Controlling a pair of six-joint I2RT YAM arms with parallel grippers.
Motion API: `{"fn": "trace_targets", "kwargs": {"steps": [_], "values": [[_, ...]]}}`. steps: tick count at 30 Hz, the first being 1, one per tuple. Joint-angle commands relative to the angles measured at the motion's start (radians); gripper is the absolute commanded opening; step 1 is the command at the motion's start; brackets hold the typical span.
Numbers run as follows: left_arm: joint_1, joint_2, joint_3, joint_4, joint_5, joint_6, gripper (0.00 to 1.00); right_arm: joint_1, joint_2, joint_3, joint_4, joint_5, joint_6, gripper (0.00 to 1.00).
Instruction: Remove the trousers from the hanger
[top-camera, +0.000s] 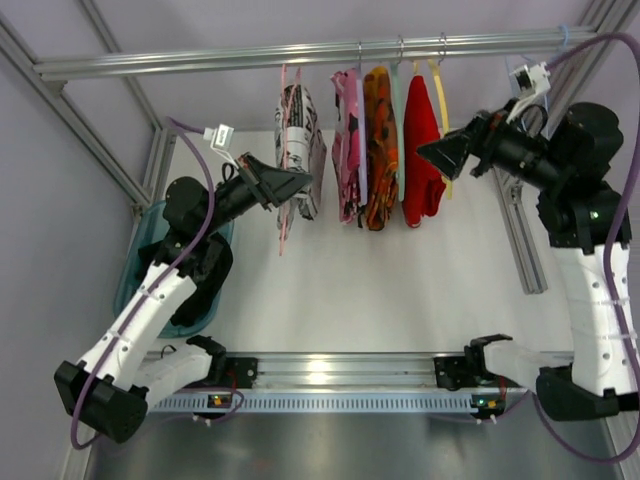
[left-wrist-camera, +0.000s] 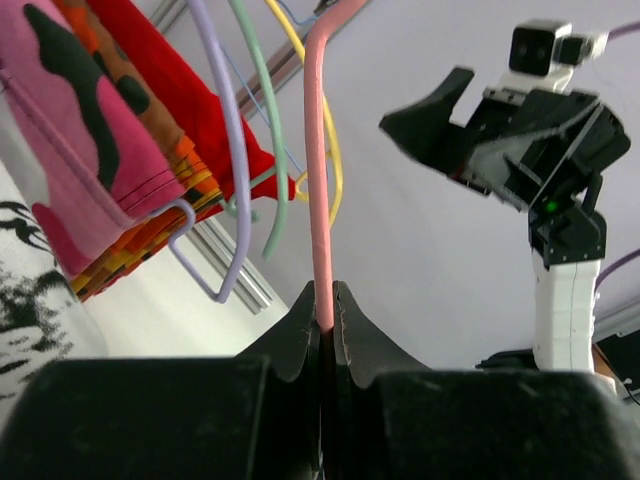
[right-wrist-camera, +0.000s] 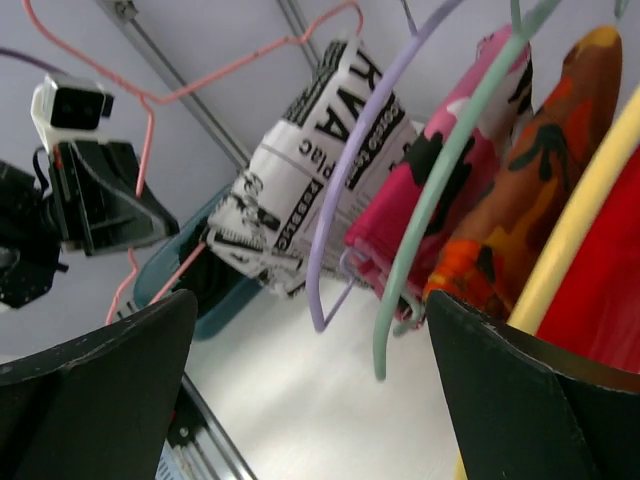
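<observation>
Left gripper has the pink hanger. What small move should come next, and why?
Probably bring the right gripper across to the trousers and close on their hanging fabric. The left gripper is shut on the wire of the pink hanger, steadying it, while the right one stands open near the red garment, apart from the trousers.

Pale lilac walls (top-camera: 300, 18) enclose a white tabletop (top-camera: 400, 290) beneath an aluminium rail (top-camera: 200, 58).

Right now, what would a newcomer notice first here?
Bright garments hang in a row from the rail at the top, the newspaper-print trousers leftmost on the pink hanger. The left gripper is shut on that hanger's wire; the right gripper gapes open beside the red garment.
</observation>
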Motion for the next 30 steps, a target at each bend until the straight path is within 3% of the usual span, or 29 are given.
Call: {"fn": "trace_targets", "kwargs": {"steps": [1, 8, 11, 15, 22, 30], "values": [[0.033, -0.092, -0.023, 0.151, 0.004, 0.063, 0.00, 0.085, 0.093, 0.109, 0.152, 0.084, 0.048, 0.99], [0.093, -0.144, -0.088, 0.145, 0.015, 0.017, 0.00, 0.379, 0.335, 0.301, 0.140, 0.150, -0.004, 0.99], [0.107, -0.144, -0.079, 0.146, 0.015, 0.003, 0.00, 0.498, 0.417, 0.351, 0.155, 0.164, 0.027, 0.99], [0.116, -0.152, -0.071, 0.146, 0.032, 0.009, 0.00, 0.608, 0.495, 0.394, 0.153, 0.315, 0.140, 0.99], [0.116, -0.164, -0.069, 0.131, 0.056, 0.012, 0.00, 0.705, 0.507, 0.247, 0.460, 0.354, 0.284, 0.91], [0.115, -0.166, -0.069, 0.131, 0.078, 0.006, 0.00, 0.739, 0.615, 0.290, 0.497, 0.362, 0.352, 0.78]]}}
